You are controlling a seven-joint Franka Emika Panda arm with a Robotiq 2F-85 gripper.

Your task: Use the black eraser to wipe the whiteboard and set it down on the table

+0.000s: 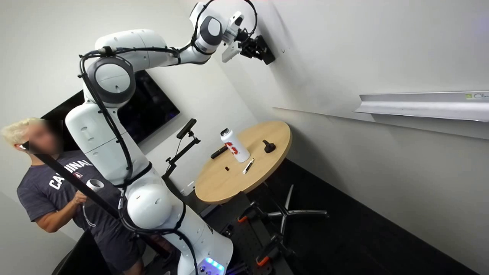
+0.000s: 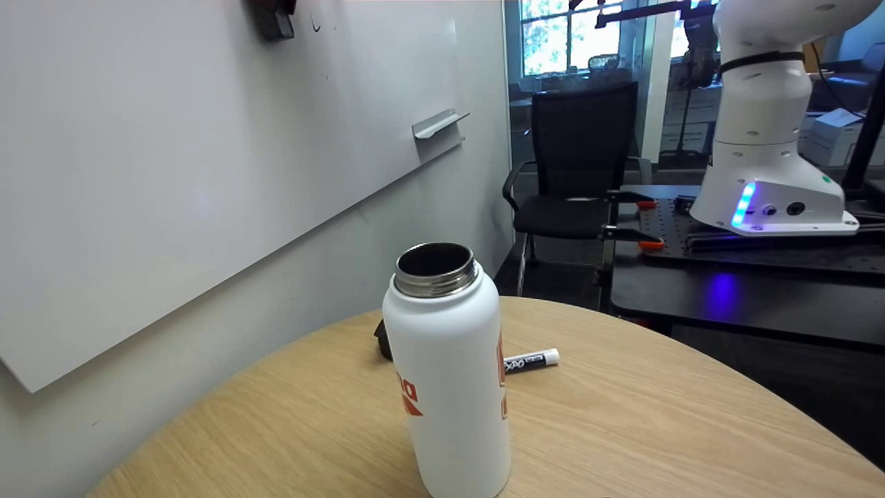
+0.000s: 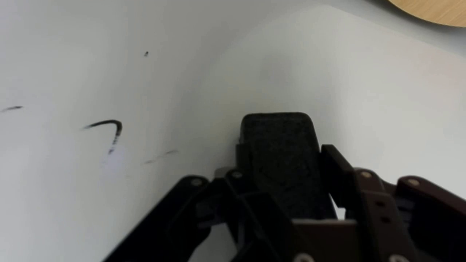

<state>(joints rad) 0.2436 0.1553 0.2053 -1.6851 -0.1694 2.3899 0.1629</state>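
My gripper (image 3: 286, 156) is shut on the black eraser (image 3: 280, 138), one finger on each long side. In an exterior view the eraser (image 1: 267, 50) is at or very close to the whiteboard (image 1: 366, 49), high up; I cannot tell whether its whole face touches. Its lower end (image 2: 275, 26) shows at the top edge in an exterior view. In the wrist view the whiteboard (image 3: 65, 203) carries a dark curved mark (image 3: 117, 127) and several faint short strokes left of the eraser. The round table (image 1: 214, 187) stands below; its edge (image 3: 437, 11) shows at the wrist view's top right.
On the table are a white bottle (image 1: 238, 149) without its lid, a marker (image 1: 248, 166), a black lid (image 1: 269, 146), a small dark cap (image 1: 227, 168) and a dark bar (image 1: 218, 152). A grey ledge (image 1: 420, 107) juts from the whiteboard. A person (image 1: 72, 183) stands behind the arm.
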